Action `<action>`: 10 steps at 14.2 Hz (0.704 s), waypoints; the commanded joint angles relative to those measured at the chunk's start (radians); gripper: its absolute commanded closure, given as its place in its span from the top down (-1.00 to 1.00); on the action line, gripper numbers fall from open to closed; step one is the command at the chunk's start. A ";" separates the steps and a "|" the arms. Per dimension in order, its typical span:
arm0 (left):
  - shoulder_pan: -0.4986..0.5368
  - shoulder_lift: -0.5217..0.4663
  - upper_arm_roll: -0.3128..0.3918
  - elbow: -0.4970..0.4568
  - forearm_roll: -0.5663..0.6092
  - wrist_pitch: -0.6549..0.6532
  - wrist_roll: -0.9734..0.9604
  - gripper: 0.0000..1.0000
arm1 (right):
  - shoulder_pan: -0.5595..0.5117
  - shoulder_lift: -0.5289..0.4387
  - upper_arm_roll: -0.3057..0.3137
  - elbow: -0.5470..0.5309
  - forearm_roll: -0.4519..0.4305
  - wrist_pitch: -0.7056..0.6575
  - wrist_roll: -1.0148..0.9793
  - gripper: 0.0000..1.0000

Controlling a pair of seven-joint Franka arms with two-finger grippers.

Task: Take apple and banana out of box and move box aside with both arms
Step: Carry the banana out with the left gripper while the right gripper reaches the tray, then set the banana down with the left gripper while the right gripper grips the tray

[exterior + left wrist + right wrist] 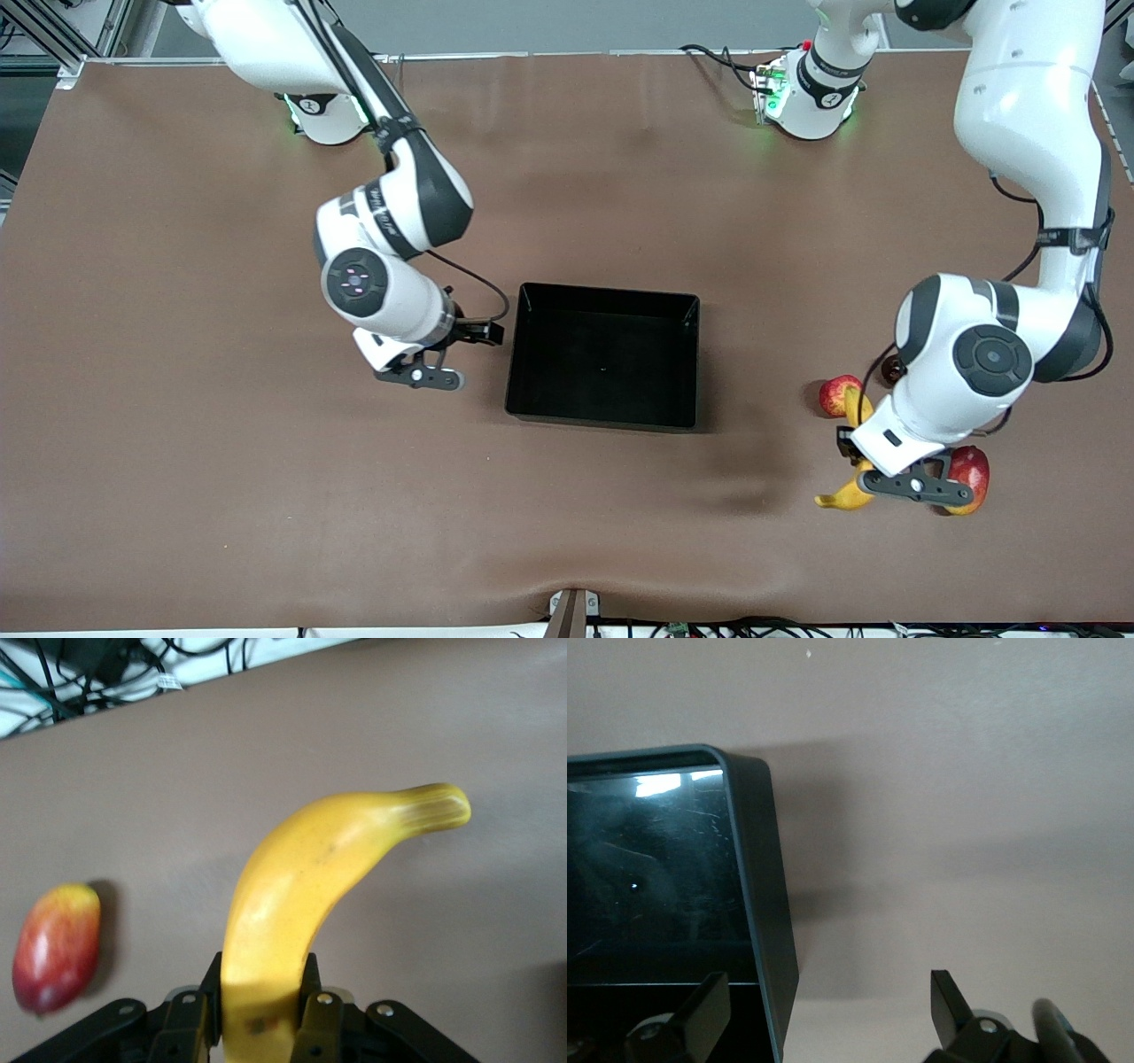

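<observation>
The left gripper point(263, 1028) is clenched on the banana point(301, 895): in the left wrist view its two fingers point(317, 1020) press against the sides of the fruit's lower end, and the rest of the banana curves out past them to a stubby tip. In the front view this gripper point(873, 474) hangs high toward the left arm's end of the table, with the banana point(852, 496) poking out from under the wrist; the fruit is lifted clear of the table. The mango point(970, 478) lies just beside the gripper, partly covered by it, and shows in the left wrist view point(55, 945) lying apart from the banana. The apple point(837, 395) sits on the table near the banana, farther from the front camera than the mango. A small dark fruit point(890, 370) peeks out beside the apple, mostly hidden by the left arm.

The right gripper point(833, 1010) is released, its fingers point(948, 997) spread wide high above the table beside the box, gripping nothing. In the front view it point(436, 365) is high beside the box point(532, 354), on the side toward the right arm's end. The box rests near the table's point(177, 487) middle, well apart from the fruits, and holds nothing.
</observation>
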 commanded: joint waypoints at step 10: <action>0.081 0.160 0.060 -0.021 0.106 0.144 0.140 -1.00 | 0.084 0.136 -0.011 0.015 -0.014 0.191 0.031 -1.00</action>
